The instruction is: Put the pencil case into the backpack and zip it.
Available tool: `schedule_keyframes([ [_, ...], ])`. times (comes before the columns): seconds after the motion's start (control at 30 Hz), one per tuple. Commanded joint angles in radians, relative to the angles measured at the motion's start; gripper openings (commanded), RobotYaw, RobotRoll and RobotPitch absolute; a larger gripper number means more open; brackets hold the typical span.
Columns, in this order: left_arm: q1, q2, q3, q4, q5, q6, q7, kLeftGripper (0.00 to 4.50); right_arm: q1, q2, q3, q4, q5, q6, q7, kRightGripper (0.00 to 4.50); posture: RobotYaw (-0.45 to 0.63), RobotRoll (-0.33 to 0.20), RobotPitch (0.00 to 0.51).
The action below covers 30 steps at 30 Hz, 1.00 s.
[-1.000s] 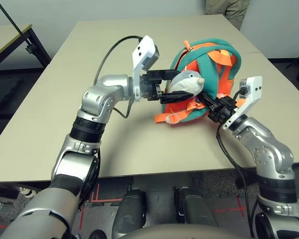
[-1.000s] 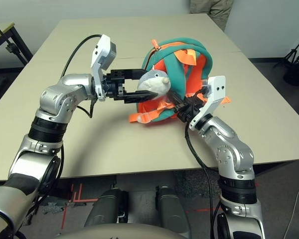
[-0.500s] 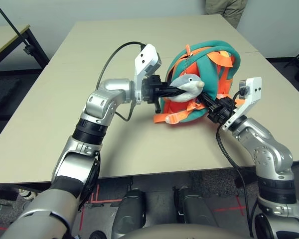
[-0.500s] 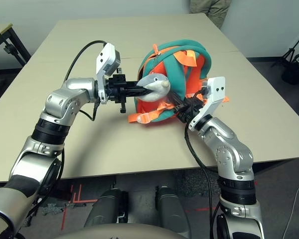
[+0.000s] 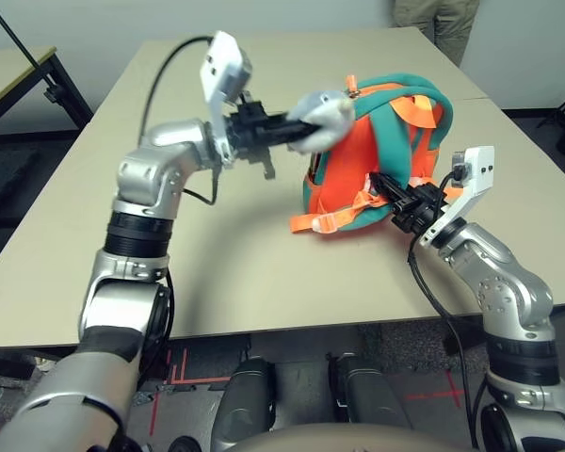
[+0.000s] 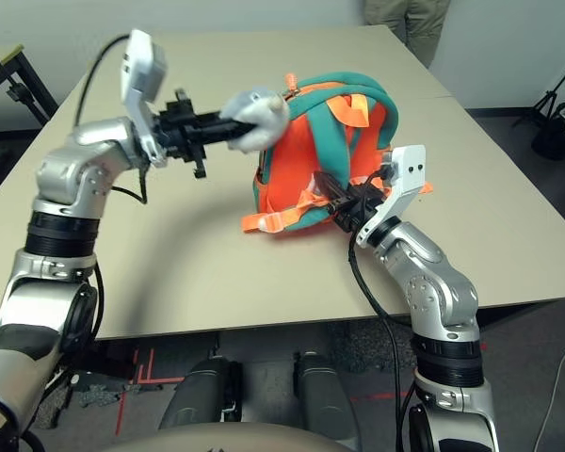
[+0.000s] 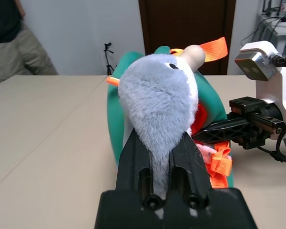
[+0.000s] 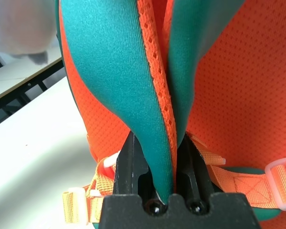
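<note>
The backpack [image 5: 377, 151] sits on the beige table [image 5: 104, 188], toward its far right part, its orange mesh back panel and straps facing the robot and its teal shoulder straps arching over the top. The left gripper [image 7: 163, 151] is raised above the table at the backpack's upper left, its fingers [image 7: 133, 157] clenched on the grey-white plush charm [image 7: 157, 95], which sticks out beyond the fingertips with its pale snout toward the backpack. The right gripper [image 8: 158, 151] reaches in low from the right side, its fingers [image 8: 128, 162] pinched on a fold of teal fabric with orange mesh trim at the backpack's lower right, just above the orange webbing straps [image 5: 334, 218] that trail onto the table. The pencil case cannot be seen in any view. A person [image 5: 433, 19] stands beyond the table's far edge.
</note>
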Motion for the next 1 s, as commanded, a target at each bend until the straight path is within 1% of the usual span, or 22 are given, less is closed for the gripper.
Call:
schedule_keyframes([
  [0.03,0.02,0.039,0.031,-0.041,-0.015,0.023,0.009,0.09,-0.008,0.0,0.006,-0.005,0.004,0.003,0.002,0.14,0.08,0.0,0.072],
  [0.2,0.126,0.108,0.032,-0.066,0.003,0.041,0.011,0.09,-0.014,-0.006,0.002,-0.001,0.007,0.007,0.005,0.14,0.08,0.0,0.076],
  [0.27,0.158,0.115,0.04,-0.06,0.001,0.044,0.026,0.09,-0.013,-0.009,0.002,-0.002,0.009,0.009,0.006,0.14,0.08,0.0,0.076],
  [0.4,0.225,0.138,0.008,-0.057,0.045,0.025,0.03,0.09,-0.015,-0.012,0.003,-0.001,0.01,0.014,0.009,0.14,0.08,0.0,0.077],
  [0.67,0.322,0.13,-0.032,-0.025,0.084,0.005,0.037,0.08,-0.027,-0.014,0.003,0.008,0.009,0.016,0.016,0.14,0.09,0.0,0.075],
  [0.87,0.366,0.113,-0.056,0.032,0.097,-0.01,0.033,0.08,-0.028,-0.013,0.004,0.009,0.006,0.016,0.016,0.14,0.08,0.0,0.075],
  [1.0,0.394,0.094,-0.084,0.066,0.095,0.006,0.027,0.08,-0.029,-0.012,0.004,0.008,0.006,0.015,0.015,0.14,0.08,0.0,0.075],
])
